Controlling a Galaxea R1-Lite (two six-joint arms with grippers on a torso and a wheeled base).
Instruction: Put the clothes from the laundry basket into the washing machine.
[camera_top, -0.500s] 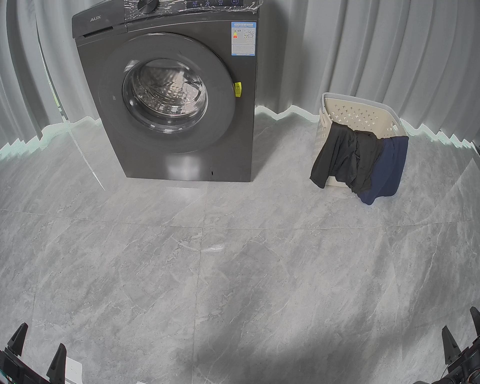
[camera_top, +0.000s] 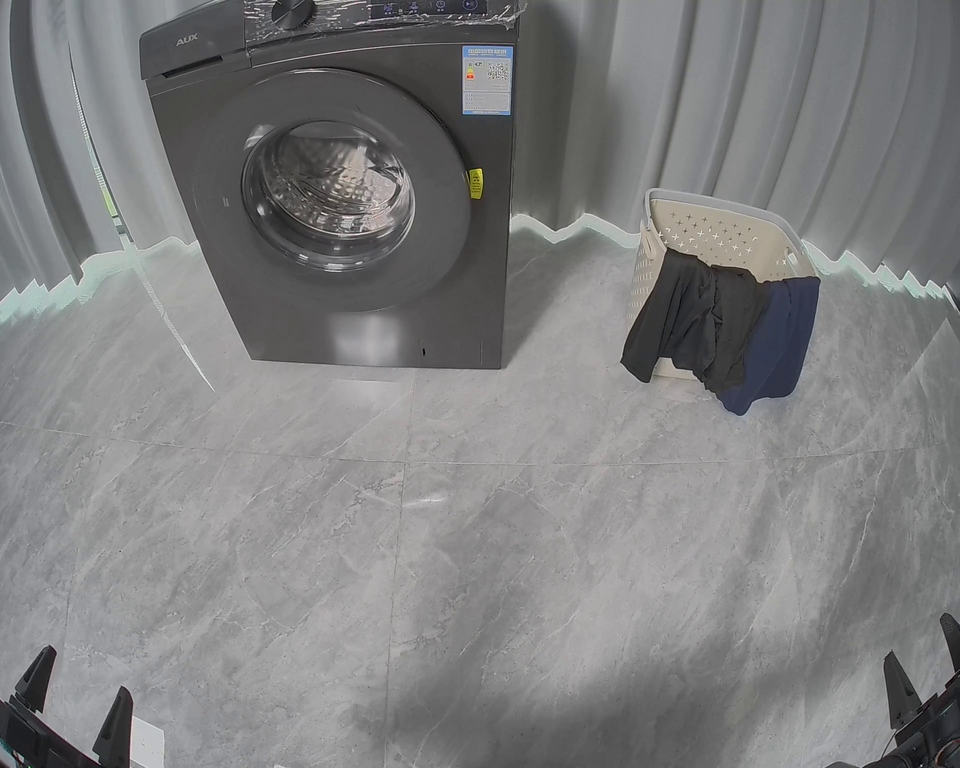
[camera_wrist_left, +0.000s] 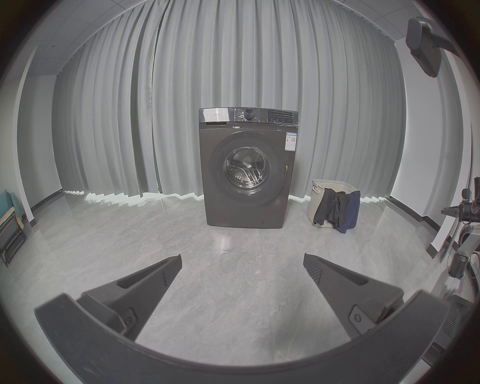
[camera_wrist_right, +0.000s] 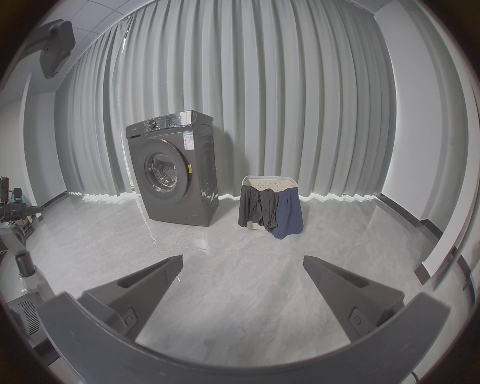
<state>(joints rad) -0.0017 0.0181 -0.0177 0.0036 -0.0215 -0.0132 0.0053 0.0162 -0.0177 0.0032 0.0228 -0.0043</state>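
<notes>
1. Head view, low left: we see the left gripper (camera_top: 80, 690) wide open, holding nothing.
2. The washing machine (camera_top: 340, 190) stands at the back.
3. Right of it stands the laundry basket (camera_top: 722, 236); dark clothes (camera_top: 700, 320) hang over its front rim.
4. Low right, the right gripper (camera_top: 920, 650) is spread wide too, empty.

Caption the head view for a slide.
Washer left, dark clothes draped over basket right; left pincer and right pincer open, far off.
</notes>
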